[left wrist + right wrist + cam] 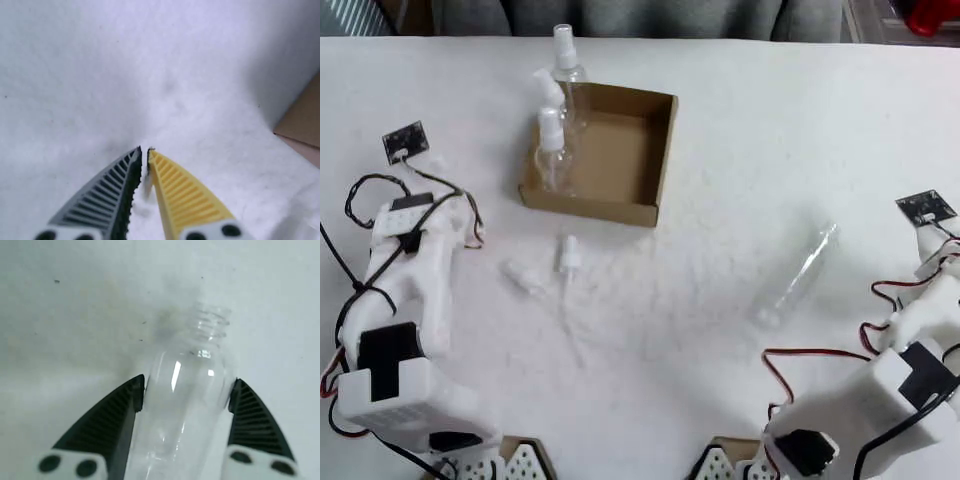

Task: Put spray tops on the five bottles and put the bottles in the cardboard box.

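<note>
My right gripper (187, 384) has its black jaws closed against the sides of a clear plastic bottle (192, 355), whose threaded neck is bare and points away from me. My left gripper (145, 150), one jaw grey and one yellow, hangs over the white desk (100, 75) with its tips almost touching and nothing held.

Farther out a white spray top (568, 252) lies with its thin tube trailing, and the clear bottle (800, 272) at my right gripper lies well to its right. Beyond them is the brown cardboard box (665, 160) with three capped bottles (552, 150) at its left side. I cannot tell whether the farthest stands inside.

I judge the next job is capping: open the left jaws, take the top by its head, feed the tube down the neck first, then twist while the right grip holds firm.

I can read no writing.
</note>
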You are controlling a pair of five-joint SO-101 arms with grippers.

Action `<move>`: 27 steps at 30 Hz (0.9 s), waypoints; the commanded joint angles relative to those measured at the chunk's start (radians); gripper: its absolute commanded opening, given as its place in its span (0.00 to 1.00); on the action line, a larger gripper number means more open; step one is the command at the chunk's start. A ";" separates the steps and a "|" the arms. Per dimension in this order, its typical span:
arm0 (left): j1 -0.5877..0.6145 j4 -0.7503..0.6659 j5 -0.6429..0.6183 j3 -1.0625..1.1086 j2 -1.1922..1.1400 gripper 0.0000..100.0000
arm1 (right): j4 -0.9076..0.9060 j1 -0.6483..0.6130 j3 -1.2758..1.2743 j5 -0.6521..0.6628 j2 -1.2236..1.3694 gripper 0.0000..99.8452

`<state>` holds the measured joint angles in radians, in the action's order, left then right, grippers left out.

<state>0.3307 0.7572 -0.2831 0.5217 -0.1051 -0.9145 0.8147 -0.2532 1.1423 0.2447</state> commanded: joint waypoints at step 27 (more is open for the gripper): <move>-0.012 -0.021 0.011 -0.038 0.008 0.02 | 0.010 -0.053 0.025 -0.150 -0.042 0.19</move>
<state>0.3307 0.7572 -0.2831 0.5217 -0.1051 -0.9145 0.7841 -0.2532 0.9981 0.2447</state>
